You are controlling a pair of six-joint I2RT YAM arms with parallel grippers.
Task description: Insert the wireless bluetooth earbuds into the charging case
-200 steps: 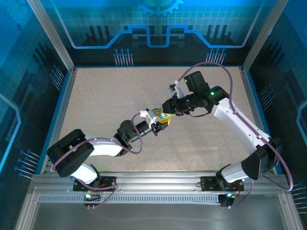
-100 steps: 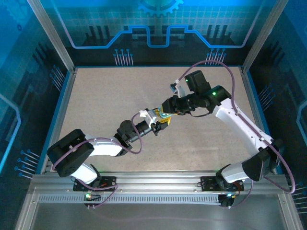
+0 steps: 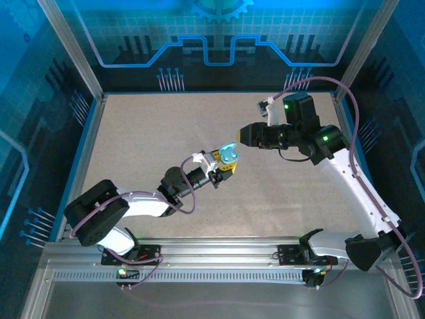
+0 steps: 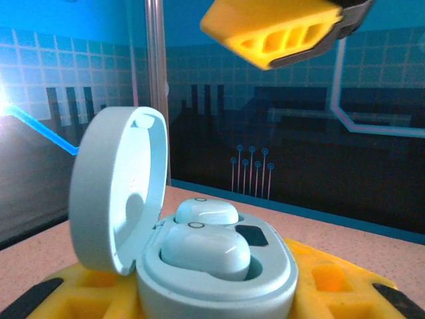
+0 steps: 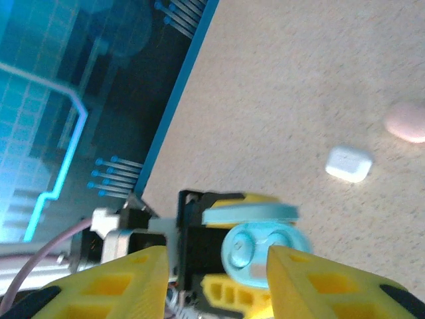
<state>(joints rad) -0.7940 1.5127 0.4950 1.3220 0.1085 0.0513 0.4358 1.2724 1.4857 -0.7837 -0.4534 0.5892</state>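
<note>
Left hand [image 3: 226, 165] clamped on open case [image 4: 219, 272], lid [image 4: 116, 193] up for access; both earbuds [image 4: 206, 249] seated. Right hand [image 3: 244, 135] apart, empty, well clear.

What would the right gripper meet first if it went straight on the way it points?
Probably the open case held by the left gripper; the right wrist view shows it dead ahead, though depth is unclear.

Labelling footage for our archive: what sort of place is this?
Probably a lab robot test cell: aluminium frame posts, blue circuit-print wall panels, left arm and right arm bolted to a rail.
</note>
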